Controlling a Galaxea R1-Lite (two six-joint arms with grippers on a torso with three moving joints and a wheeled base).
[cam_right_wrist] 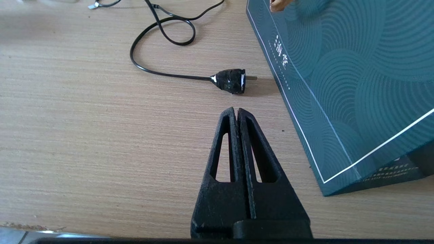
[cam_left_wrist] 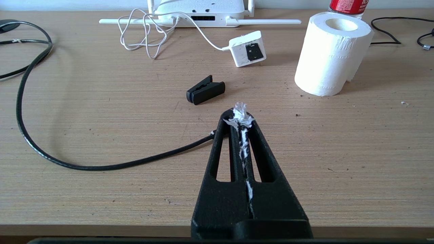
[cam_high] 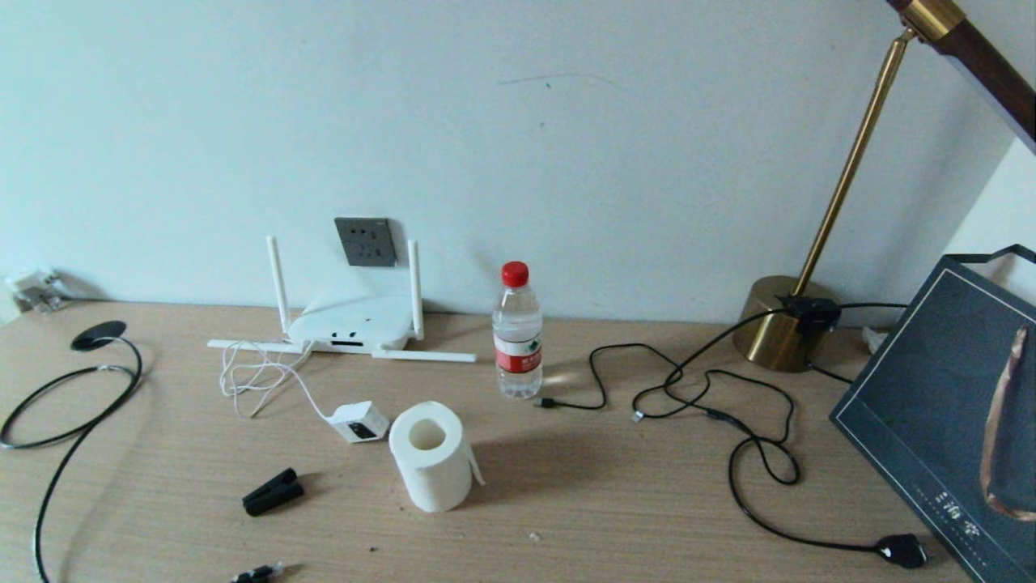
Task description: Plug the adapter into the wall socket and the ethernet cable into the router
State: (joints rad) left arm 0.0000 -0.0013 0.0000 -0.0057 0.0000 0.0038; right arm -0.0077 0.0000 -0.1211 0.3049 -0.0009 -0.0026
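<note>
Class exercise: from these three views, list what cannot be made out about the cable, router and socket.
- Ethernet cable: its plug end is hidden behind the shut left claw in the left wrist view.
- Router: port details too small in the head view.
- Wall socket: pin holes too small in the head view.

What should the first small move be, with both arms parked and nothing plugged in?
Probably open the left pincer and reach toward the adapter. Both pincers are shut and empty. The adapter lies loose on the desk in front of the router, nearer the left arm, with the wall socket free above the router. The right pincer hangs near the teal bag.
</note>
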